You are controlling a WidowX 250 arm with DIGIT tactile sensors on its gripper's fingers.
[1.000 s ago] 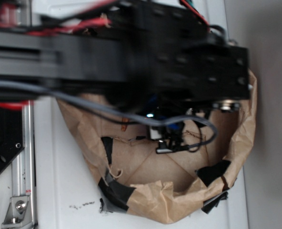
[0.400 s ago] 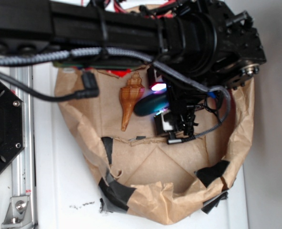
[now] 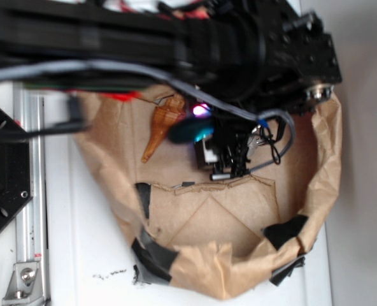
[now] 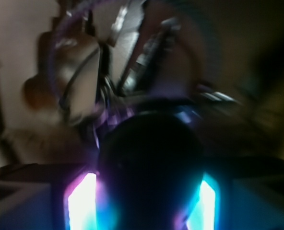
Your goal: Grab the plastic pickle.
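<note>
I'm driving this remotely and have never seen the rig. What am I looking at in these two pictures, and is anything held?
The exterior view looks down on a black robot arm reaching over a crumpled brown paper tray patched with black tape. The gripper at its end has glowing lights on its fingers. The glossy dark teal-green oblong plastic pickle lies between its fingers, beside an orange-tan spiral seashell. The wrist view is a camera on the gripper itself: blurred, but the dark rounded pickle fills the gap between two lit finger pads. It looks gripped.
</note>
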